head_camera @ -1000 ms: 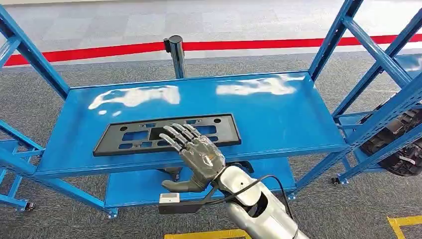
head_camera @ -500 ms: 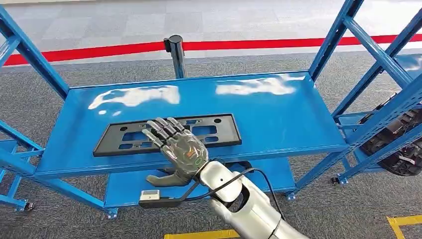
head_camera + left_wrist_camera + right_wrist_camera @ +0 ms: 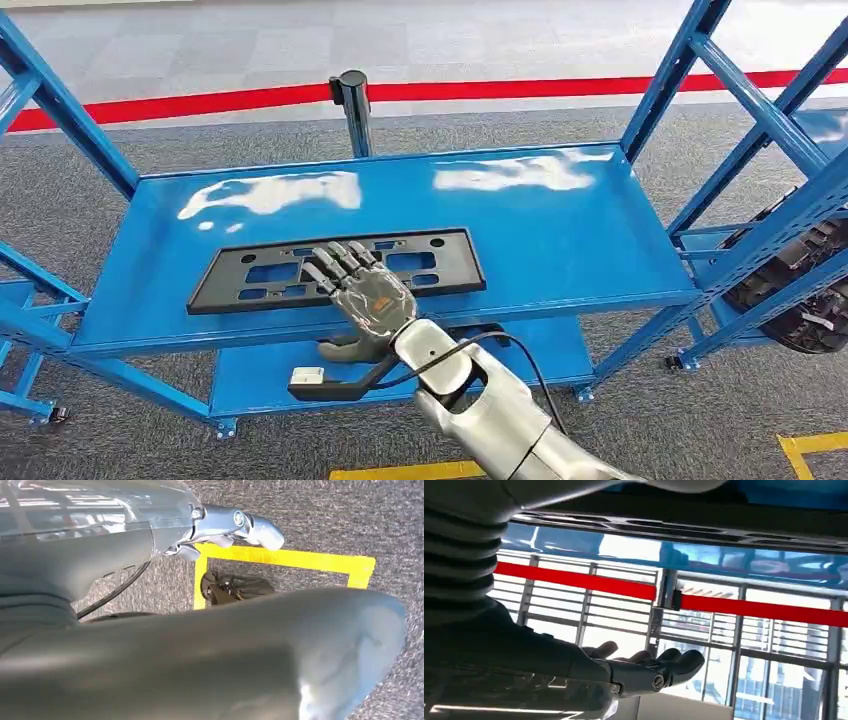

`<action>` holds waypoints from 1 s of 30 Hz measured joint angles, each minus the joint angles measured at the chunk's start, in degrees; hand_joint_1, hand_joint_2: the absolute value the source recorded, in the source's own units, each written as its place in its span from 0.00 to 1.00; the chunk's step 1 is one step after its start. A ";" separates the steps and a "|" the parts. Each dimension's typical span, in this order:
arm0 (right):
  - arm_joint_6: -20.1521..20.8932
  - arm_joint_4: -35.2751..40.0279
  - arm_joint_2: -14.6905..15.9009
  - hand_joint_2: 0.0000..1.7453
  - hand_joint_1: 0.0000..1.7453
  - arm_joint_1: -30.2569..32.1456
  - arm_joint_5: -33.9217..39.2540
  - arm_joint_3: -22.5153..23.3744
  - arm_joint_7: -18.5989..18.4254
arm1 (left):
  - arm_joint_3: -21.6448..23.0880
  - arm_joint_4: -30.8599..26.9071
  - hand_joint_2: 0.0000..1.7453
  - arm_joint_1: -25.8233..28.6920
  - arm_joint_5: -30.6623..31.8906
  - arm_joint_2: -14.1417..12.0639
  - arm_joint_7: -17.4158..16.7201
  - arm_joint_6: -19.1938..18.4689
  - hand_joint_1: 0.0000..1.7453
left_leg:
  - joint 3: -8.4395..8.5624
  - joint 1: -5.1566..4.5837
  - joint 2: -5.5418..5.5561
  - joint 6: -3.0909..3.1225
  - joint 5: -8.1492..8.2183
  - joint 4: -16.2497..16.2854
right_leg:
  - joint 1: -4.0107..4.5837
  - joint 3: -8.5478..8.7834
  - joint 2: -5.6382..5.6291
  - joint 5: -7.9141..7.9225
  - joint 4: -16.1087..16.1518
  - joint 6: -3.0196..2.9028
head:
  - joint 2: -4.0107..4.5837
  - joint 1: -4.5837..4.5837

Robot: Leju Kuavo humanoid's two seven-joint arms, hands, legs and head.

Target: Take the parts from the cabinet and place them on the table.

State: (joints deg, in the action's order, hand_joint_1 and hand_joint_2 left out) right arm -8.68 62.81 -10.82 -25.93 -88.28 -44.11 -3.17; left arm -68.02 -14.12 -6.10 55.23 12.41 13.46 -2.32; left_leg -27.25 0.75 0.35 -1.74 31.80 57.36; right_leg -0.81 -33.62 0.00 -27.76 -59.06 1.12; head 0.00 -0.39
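The blue cabinet [image 3: 560, 215] fills most of the head view, a steel rack with slanted uprights at each side and 2 flat shelves, standing on grey carpet [image 3: 120, 160]. Its upper shelf [image 3: 590, 250] is glossy and catches white glare near the back edge. A lower shelf [image 3: 260, 375] shows beneath the front rail. Behind the rack a red barrier belt runs above the floor, and a dark post [image 3: 352, 105] rises at the middle of the back edge. A black moulded plastic piece sits to the right, past the blue uprights.

The part [image 3: 250, 275], a long flat black plate with rectangular cut-outs, lies flat on the upper shelf, left of centre and near the front edge.

The right hand [image 3: 365, 300] reaches in from below at the shelf's front edge, fingers [image 3: 335, 262] apart and stretched over the plate's middle, thumb [image 3: 340, 348] hanging below the shelf rim. It grips nothing. In the right wrist view the fingers [image 3: 674, 662] extend over the black plate on the shelf.

The left wrist view shows grey carpet and yellow floor tape [image 3: 285, 559]; the left hand is open and empty.
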 joint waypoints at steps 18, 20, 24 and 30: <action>-2.91 -12.35 -0.92 1.00 0.00 -3.45 -1.72 3.10 -6.42 | 1.49 0.00 0.00 0.03 2.03 0.00 0.02 0.57 0.00 | -0.01 0.00 0.00 0.00 0.00 0.00 | 0.00 0.00 0.00 0.00 0.03 0.00 | 0.02 0.00; -2.90 -13.00 -0.90 1.00 0.00 -3.56 -1.72 3.41 -6.62 | 1.49 0.00 0.00 0.03 2.12 0.00 0.13 0.57 0.00 | 0.00 0.00 -0.01 0.00 0.00 0.00 | 0.00 0.00 0.00 0.00 0.03 0.00 | 0.00 0.00; -2.86 -14.88 -0.90 1.00 0.00 -4.14 -1.72 3.41 -7.43 | 1.51 0.00 0.00 0.01 2.32 -0.02 0.37 0.59 0.00 | 0.00 -0.01 -0.01 0.00 0.00 0.00 | 0.00 0.00 0.00 0.00 0.04 0.00 | 0.02 0.00; -2.80 -17.70 -0.90 1.00 1.00 -4.75 -1.72 3.54 -7.45 | 1.53 0.00 0.00 -0.04 2.43 -0.02 0.70 0.98 0.00 | 0.00 -0.01 -0.01 0.00 0.00 0.00 | 0.00 -0.01 0.00 0.00 0.04 0.00 | 0.00 0.00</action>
State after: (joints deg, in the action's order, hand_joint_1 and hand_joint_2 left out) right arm -11.47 45.11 -11.72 -30.68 -90.01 -40.57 -10.62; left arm -66.49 -14.12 -6.14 57.66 12.39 14.16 -1.33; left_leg -27.24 0.74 0.34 -1.75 31.81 57.36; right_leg -0.81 -33.63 0.00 -27.76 -59.02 1.12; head 0.00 -0.39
